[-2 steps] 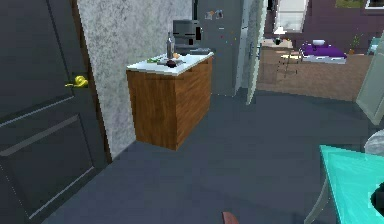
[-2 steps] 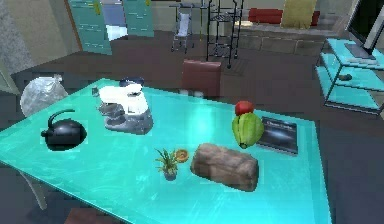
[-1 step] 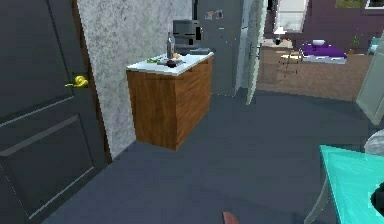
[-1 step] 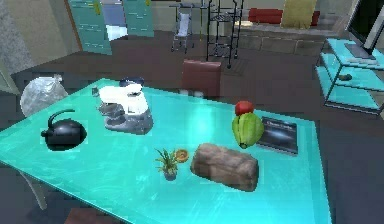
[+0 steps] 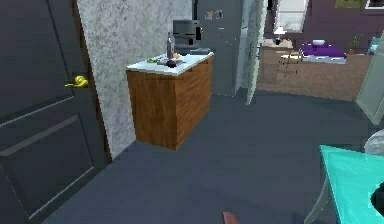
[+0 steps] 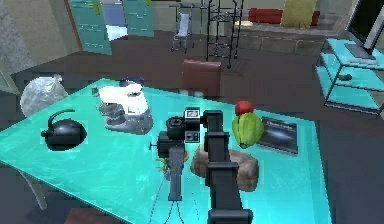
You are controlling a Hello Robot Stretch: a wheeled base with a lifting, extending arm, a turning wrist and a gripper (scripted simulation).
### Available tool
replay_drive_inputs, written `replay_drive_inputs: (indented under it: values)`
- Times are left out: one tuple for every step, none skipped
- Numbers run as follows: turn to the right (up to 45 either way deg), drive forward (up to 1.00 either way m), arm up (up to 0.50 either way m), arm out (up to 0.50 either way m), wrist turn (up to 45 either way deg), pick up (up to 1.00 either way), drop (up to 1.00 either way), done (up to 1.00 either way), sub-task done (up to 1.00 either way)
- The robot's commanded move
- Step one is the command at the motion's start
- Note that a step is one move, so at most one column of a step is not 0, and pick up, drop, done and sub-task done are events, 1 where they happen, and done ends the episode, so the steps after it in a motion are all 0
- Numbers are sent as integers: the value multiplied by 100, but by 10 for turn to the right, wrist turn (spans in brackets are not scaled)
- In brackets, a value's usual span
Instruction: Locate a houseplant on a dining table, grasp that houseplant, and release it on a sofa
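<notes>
A green rounded houseplant (image 6: 247, 129) with a red top stands on the turquoise dining table (image 6: 90, 170), in the arm side view. The dark arm (image 6: 226, 190) rises from the bottom edge just left of the plant and hides part of a brown lump. At the arm's end are two white marked squares (image 6: 190, 118), and left of them is the gripper (image 6: 172, 158), low over the tabletop. I cannot tell whether it holds anything. The table's corner (image 5: 352, 185) shows at the forward view's lower right.
On the table lie a black kettle (image 6: 62, 132), a white and grey object (image 6: 125, 108) and a dark book (image 6: 280, 135). A brown chair (image 6: 203, 78) stands behind it. The forward view has a dark door (image 5: 40, 100), a wooden counter (image 5: 170, 95) and open floor.
</notes>
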Motion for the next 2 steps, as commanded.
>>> replay_drive_inputs:
  values:
    - [0, 0, 0, 0, 450, 0, 0, 0, 0]
    - [0, 0, 0, 0, 450, 0, 0, 0, 0]
